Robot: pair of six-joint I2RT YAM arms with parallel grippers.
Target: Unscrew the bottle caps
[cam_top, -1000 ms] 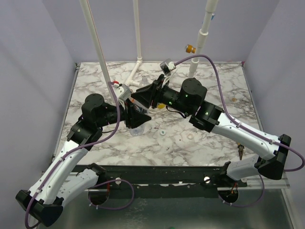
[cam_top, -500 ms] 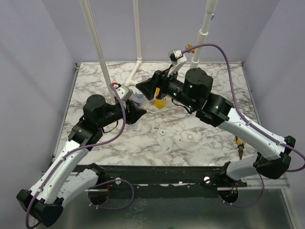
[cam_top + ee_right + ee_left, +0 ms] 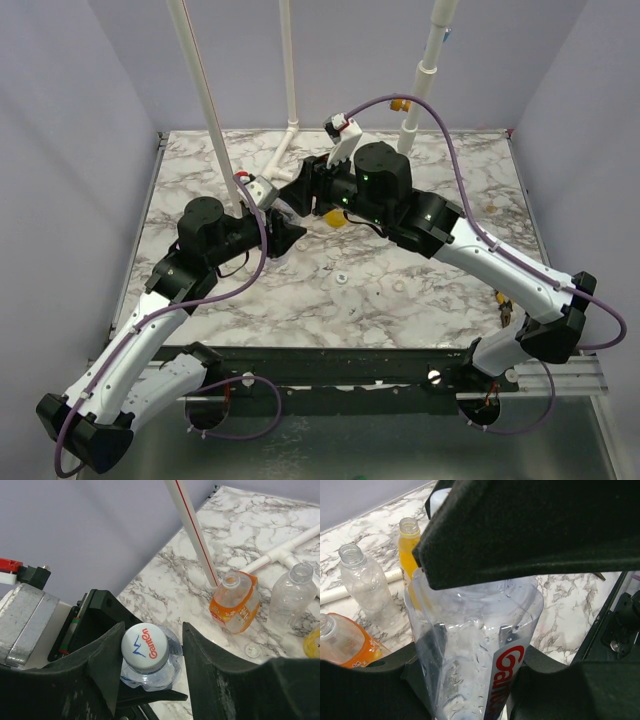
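Right wrist view is showing the right pincer [image 3: 152, 632] hanging spread around the fitted cap [image 3: 144, 641], not quite touching it. The left pincer [image 3: 465, 692] is pinching the clear red-lettered bottle [image 3: 475, 625] left of the tabletop's [image 3: 165, 595] middle. By the look of it, an off-centre squeeze is risking a skid off the cap, or the soft bottle turning in its grip. Toward the far edge, the white pipe frame [image 3: 192, 535], the squat orange bottle [image 3: 235, 605] and the small clear bottle [image 3: 295, 592] are crowding near, with a loose cap [image 3: 252, 651] lying beside them.
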